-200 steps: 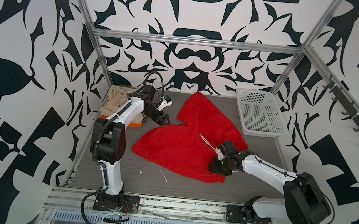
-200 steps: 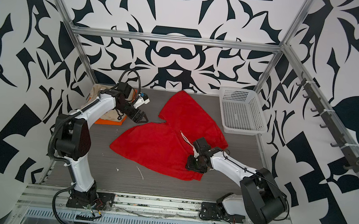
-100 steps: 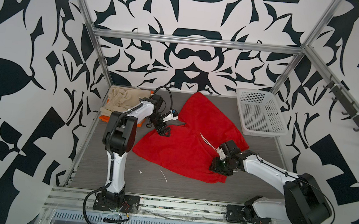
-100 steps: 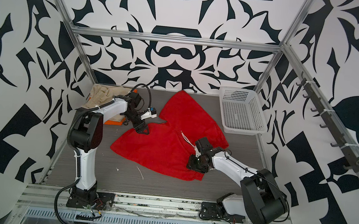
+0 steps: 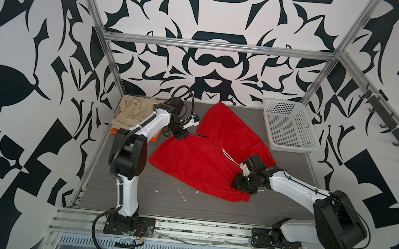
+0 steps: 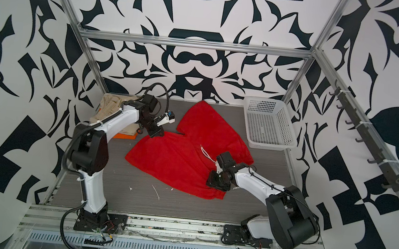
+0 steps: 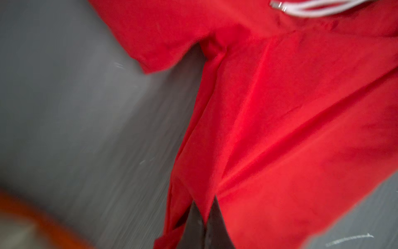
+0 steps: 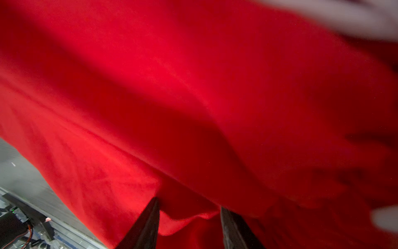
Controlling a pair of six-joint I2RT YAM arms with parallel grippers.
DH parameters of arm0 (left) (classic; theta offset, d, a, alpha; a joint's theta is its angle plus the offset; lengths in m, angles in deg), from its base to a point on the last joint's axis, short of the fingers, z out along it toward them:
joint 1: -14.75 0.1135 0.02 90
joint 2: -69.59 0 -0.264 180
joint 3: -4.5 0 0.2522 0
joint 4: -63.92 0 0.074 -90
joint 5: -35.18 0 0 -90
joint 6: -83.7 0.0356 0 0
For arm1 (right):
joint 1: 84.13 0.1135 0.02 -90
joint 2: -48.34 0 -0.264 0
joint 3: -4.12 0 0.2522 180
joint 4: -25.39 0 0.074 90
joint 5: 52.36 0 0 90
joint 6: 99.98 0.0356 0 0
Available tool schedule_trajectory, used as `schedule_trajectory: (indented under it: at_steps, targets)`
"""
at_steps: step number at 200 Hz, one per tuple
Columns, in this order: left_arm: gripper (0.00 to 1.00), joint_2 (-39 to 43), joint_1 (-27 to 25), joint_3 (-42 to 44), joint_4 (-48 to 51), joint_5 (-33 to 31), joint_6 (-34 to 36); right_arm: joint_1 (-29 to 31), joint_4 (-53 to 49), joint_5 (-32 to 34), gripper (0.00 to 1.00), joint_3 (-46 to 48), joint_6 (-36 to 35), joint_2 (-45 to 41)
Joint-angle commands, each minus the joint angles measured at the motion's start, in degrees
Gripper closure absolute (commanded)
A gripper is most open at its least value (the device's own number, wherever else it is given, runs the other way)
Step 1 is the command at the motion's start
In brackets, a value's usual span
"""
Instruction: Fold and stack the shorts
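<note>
My left hand point(image 7: 204, 217) is clenched on the red shorts point(image 5: 205, 156) mid-counter; my right hand point(image 8: 189, 217) rests half open at their waist fold. Beige shorts point(image 5: 134, 112) cover orange shorts point(image 6: 124, 136) at the far-left corner; basket point(image 5: 291, 126) far-right.

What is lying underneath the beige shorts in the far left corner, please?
Orange cloth pokes out beneath the beige shorts, most likely the orange shorts. The beige pair and the left arm cover the rest, so its fold cannot be seen.

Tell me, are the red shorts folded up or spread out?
Spread out. The red shorts lie open on the table, both legs splayed apart, white drawstring showing.
</note>
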Motion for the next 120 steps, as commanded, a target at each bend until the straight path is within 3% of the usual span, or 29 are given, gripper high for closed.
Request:
schedule_trajectory:
  at_steps: [1,20,32,54,74,98,120]
  targets:
    - [1.0,10.41,-0.39,1.54,1.52,-12.37,-5.98,-0.22,1.97,0.56,0.49,-2.89,-0.5,3.98]
    - [1.0,13.87,-0.98,6.24,0.48,-16.57,-9.18,-0.22,3.52,0.14,0.49,-5.56,-1.95,6.78]
    - [0.91,13.5,-1.01,9.45,-1.12,-17.59,-12.27,-0.22,3.24,-0.11,0.49,-7.35,-3.07,7.97]
    - [0.54,7.04,-0.78,9.81,-1.16,-21.32,-16.14,-0.22,-0.93,0.33,0.46,-9.9,-4.53,6.45]
    - [0.24,-0.27,0.4,4.41,-0.47,-23.96,-20.72,-0.42,-6.01,0.28,0.4,-11.24,-4.78,1.16]
    - [0.13,-2.0,2.15,-1.7,3.02,-25.39,-27.95,-2.04,-14.0,1.99,0.36,-11.51,-3.77,-5.97]
    - [0.09,3.51,3.31,0.97,5.3,-23.51,-35.98,-6.1,-18.9,0.46,0.35,-8.0,-1.11,-11.94]
